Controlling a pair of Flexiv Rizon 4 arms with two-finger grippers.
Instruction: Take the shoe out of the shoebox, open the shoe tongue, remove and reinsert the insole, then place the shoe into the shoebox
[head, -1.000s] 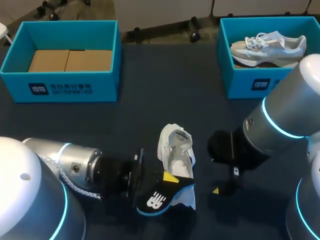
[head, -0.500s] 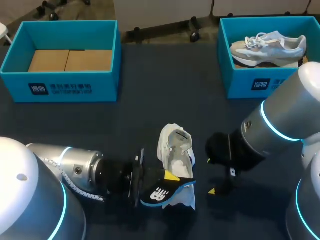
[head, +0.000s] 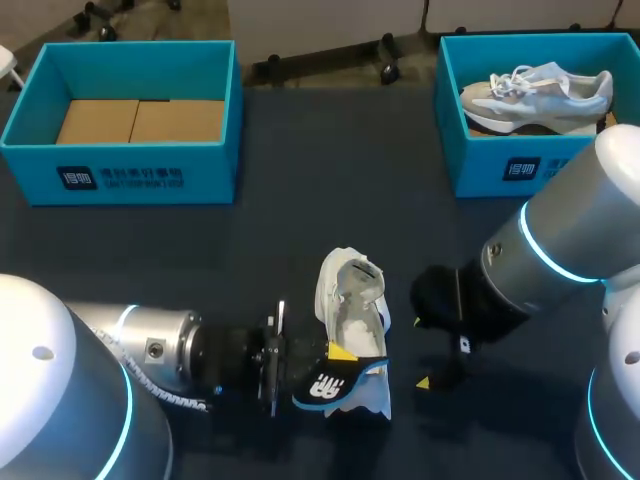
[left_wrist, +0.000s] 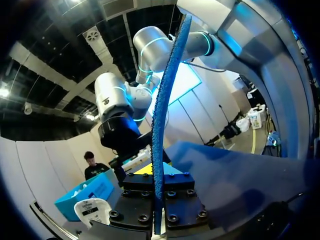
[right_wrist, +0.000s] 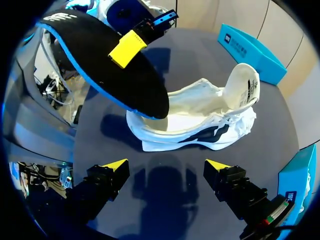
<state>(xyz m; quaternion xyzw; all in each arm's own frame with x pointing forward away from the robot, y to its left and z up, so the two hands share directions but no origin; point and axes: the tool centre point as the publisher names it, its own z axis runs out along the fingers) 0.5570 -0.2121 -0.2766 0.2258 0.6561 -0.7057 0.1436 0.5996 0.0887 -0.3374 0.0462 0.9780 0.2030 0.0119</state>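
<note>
Dark desk (head: 300, 230): left gripper (head: 338, 352) pinches the insole (head: 322, 385) over the shoe (head: 350, 300); right gripper (right_wrist: 166, 165) hangs spread beside it.

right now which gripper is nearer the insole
Left. The left gripper is shut on the black insole above the white shoe; the right gripper hangs open beside the shoe, apart from the insole.

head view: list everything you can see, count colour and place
left shoebox: 1, teal, far left, brown cardboard inside
right shoebox: 1, teal, far right
grey shoe: 1, grey-white, inside right shoebox
white shoe: 1, white, centre front, tongue up
insole: 1, black with blue edge, at white shoe's heel end
left end effector: 1, yellow tips, shut on insole
right end effector: 1, yellow tips, open, beside white shoe
</note>
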